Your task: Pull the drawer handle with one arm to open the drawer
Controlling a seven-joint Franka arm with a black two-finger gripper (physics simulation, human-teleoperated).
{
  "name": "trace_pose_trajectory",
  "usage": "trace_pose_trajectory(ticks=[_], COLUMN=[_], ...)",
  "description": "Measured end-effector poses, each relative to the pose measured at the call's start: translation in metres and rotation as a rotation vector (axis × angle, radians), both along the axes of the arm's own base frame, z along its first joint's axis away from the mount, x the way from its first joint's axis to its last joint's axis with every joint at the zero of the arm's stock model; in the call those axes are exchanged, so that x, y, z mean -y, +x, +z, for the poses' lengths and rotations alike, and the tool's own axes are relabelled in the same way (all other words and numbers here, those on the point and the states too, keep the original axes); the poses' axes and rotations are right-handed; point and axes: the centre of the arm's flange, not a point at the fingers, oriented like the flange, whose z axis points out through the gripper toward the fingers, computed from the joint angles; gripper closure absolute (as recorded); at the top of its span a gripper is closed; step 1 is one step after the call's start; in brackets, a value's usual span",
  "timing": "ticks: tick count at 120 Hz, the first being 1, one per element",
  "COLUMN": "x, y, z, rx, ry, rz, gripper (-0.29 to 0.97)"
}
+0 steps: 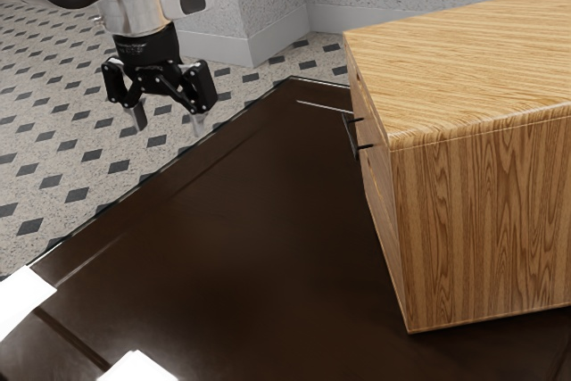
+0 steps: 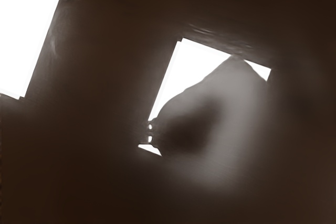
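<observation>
A wooden drawer cabinet [image 1: 464, 140] stands on the dark table at the exterior view's right. Its drawer front faces left and carries a thin dark handle [image 1: 354, 136]; the drawer looks flush with the cabinet. My black gripper [image 1: 168, 119] hangs open in the air at the upper left, well to the left of the handle and above the table's far edge, fingers pointing down with nothing between them. In the wrist view the glossy dark table top [image 2: 79, 156] reflects bright ceiling lights [image 2: 194, 72] and a blurred shadow of my hand.
The dark brown table [image 1: 241, 256] stretches from the cabinet toward the lower left, with bright light reflections [image 1: 22, 299] near its front corner. Beyond its edge lies a tiled floor [image 1: 53, 131] and a grey wall with a white skirting [image 1: 268, 6].
</observation>
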Motion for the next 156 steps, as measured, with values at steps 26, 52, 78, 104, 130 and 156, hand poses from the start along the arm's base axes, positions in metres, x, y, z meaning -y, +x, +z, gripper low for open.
trace_pose_trajectory(ticks=[26,52,78,104,130,156], x=[0.014,0.002,0.028,0.064,0.097,0.084], y=[-0.047,0.036,0.023,0.018,0.043,0.052], z=[0.078,-0.014,-0.046,-0.056,-0.060,-0.059], rx=[0.154,0.064,0.053,0.156,0.266,0.329], ry=[0.022,-0.090,-0.135,-0.205,-0.316,-0.342], rz=[0.001,0.089,0.191,0.270,0.324,0.407], gripper=[0.00,0.00,0.00,0.00,0.00,0.00])
